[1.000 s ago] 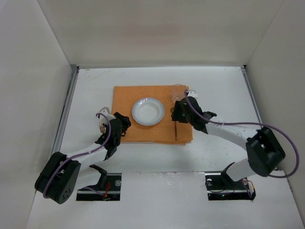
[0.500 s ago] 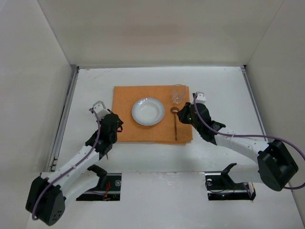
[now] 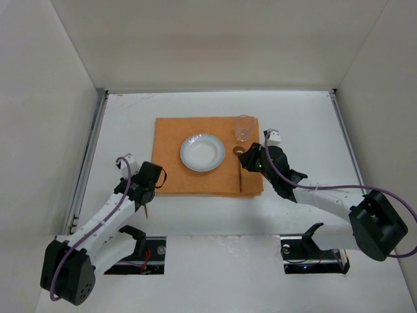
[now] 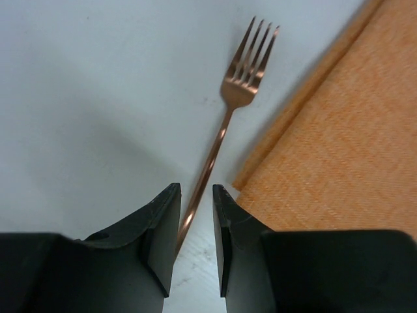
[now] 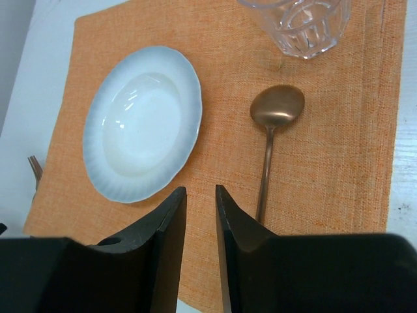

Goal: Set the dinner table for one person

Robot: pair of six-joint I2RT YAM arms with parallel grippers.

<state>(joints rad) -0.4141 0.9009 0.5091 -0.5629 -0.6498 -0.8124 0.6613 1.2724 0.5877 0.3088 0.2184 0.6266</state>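
White walls close in the workspace on three sides. The dinner table (image 3: pixel 300 117) is the matte white top that fills the floor of the enclosure, with a grey rail (image 3: pixel 91 156) down its left edge.

An orange mat (image 3: pixel 171 130) lies flat on the far middle of the table. A white plate (image 3: pixel 202 152) sits at the centre of the mat. A clear glass (image 3: pixel 244 128) stands upright at the mat's far right corner. A copper spoon (image 3: pixel 240 173) lies right of the plate, its bowl toward the glass and its handle toward me. It is apart from both the plate and the glass.

The left gripper (image 4: pixel 195 189) is off the mat's near left corner, low over bare table. Its jaws are drawn to a narrow slit. A copper fork (image 4: pixel 240 83) runs out from that slit, tines away from the fingers, alongside the mat's edge and not on the cloth. I cannot tell whether the jaws pinch the handle or whether it lies loose between them.

The right gripper (image 5: pixel 200 190) hangs above the mat's right side, between the plate and the spoon as seen from its wrist. Its jaws are closed to the same thin slit with nothing in it, and they touch no dish.
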